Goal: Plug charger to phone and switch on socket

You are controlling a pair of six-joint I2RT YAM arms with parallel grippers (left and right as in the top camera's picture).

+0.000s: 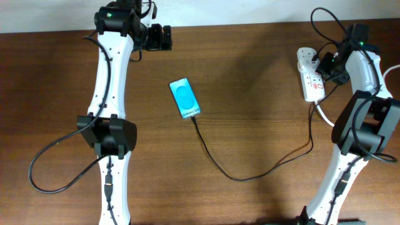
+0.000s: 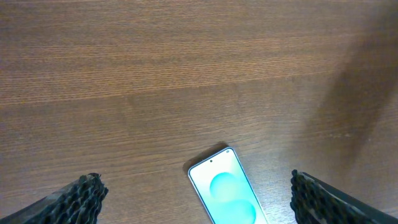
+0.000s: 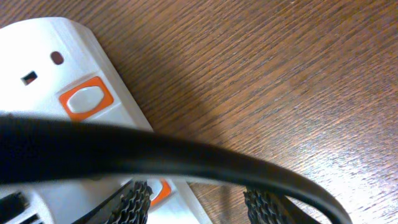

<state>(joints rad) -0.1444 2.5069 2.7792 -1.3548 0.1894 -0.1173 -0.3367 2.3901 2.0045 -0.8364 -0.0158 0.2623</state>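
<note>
The phone (image 1: 185, 99) lies face up mid-table with its cyan screen lit; its top end also shows in the left wrist view (image 2: 227, 193). The thin black charger cable (image 1: 237, 178) meets the phone's near end, loops across the table and rises to the white socket strip (image 1: 310, 87) at the far right; its plug is hidden. My left gripper (image 1: 159, 37) is open and empty, held above the table beyond the phone, its fingers wide apart (image 2: 196, 199). My right gripper (image 1: 326, 65) is open over the strip, one finger beside an orange-red switch (image 3: 160, 190), the other over bare wood (image 3: 199, 208).
A second orange-red switch (image 3: 84, 99) shows further along the strip (image 3: 124, 130). A thick black cable (image 3: 186, 155) crosses close to the right wrist camera. A thick white cord (image 1: 325, 115) leaves the strip's near end. The table is dark wood (image 1: 262, 94).
</note>
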